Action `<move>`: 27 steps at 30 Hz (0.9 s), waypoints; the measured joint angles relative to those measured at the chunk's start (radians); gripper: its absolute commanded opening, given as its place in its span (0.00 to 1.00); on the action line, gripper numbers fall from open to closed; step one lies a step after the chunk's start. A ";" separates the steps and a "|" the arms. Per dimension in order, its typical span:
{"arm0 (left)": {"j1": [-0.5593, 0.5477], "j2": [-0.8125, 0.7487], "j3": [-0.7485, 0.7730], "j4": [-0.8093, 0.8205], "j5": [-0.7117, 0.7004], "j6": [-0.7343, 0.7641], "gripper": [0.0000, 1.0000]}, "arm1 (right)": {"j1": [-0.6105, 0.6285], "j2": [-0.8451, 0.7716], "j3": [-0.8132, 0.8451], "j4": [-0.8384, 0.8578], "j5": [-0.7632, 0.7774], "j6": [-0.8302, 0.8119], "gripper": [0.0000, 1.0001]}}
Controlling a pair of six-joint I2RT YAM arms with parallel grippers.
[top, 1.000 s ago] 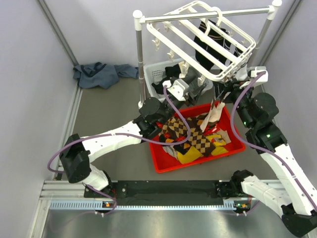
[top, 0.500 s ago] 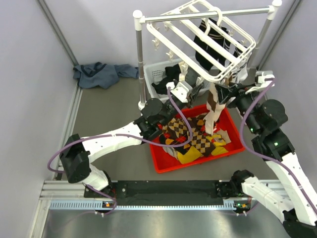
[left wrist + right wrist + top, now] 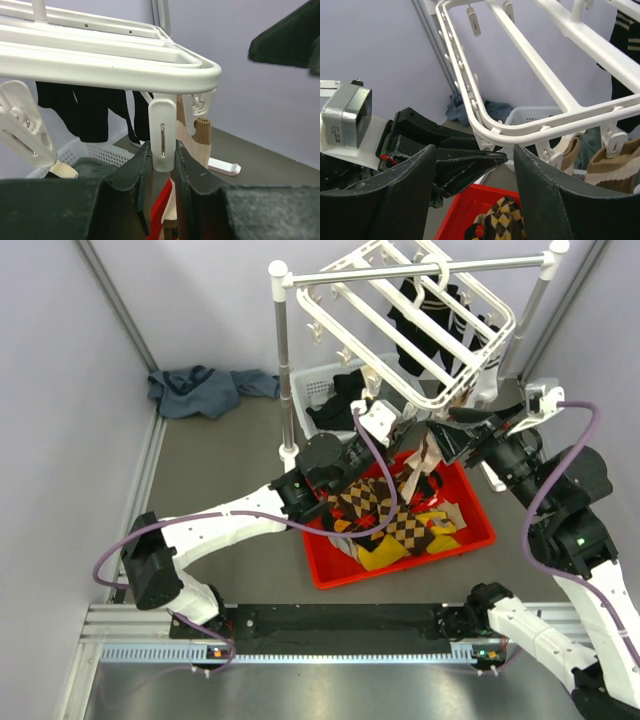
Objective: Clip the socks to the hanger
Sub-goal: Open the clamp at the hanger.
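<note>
Left pincer (image 3: 162, 159) raised, squeezing hanger (image 3: 100, 70) clip (image 3: 161, 132); right pincer (image 3: 475, 150) agape.

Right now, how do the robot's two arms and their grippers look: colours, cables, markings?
The left arm and right arm both have white links and rounded black joints, with a purple cable looping along each. The left gripper and right gripper each have two broad black fingers, scuffed pale at the edges.
</note>
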 measured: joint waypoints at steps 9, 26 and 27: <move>-0.014 0.000 0.043 -0.097 -0.035 -0.044 0.01 | -0.002 0.081 0.010 -0.030 -0.026 0.090 0.62; -0.047 0.000 0.074 -0.162 -0.091 -0.055 0.00 | -0.002 0.093 0.009 -0.044 -0.028 0.211 0.57; -0.050 0.000 0.076 -0.164 -0.091 -0.055 0.00 | -0.002 0.090 0.008 -0.043 -0.028 0.217 0.57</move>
